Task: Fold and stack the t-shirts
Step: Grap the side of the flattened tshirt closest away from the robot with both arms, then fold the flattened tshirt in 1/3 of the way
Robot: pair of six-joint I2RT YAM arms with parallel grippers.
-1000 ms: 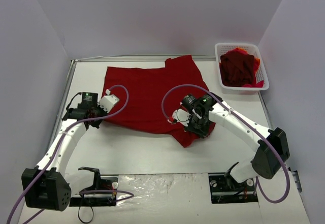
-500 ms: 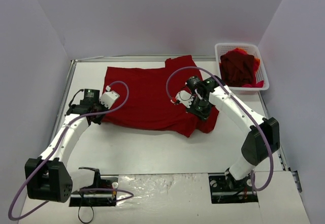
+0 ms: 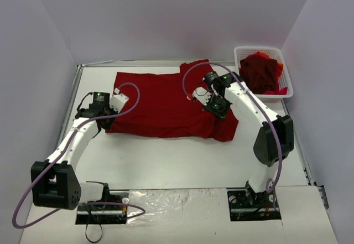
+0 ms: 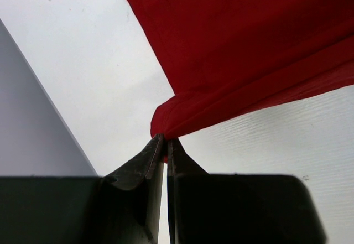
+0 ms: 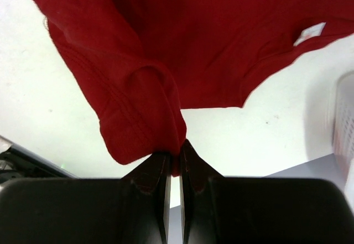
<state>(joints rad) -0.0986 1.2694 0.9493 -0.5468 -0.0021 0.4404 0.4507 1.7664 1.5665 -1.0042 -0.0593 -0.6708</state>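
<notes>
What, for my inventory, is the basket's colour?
White; the basket shows best in the top external view.

1 dark red t-shirt (image 3: 160, 103): spread mostly flat across the far middle of the table (image 3: 166, 161), its right side folded over and bunched, white neck label showing. Heap of further t-shirts (image 3: 259, 73): dark red with brighter red-orange edges, crumpled in the white basket (image 3: 260, 50) at far right, perhaps 2 or more.

A white plastic mesh basket (image 3: 259, 48) stands at the far right corner of the white tabletop (image 3: 166, 161), just beside the pale right wall (image 3: 326, 61), with a plain back wall (image 3: 166, 17) closing the far side.
</notes>
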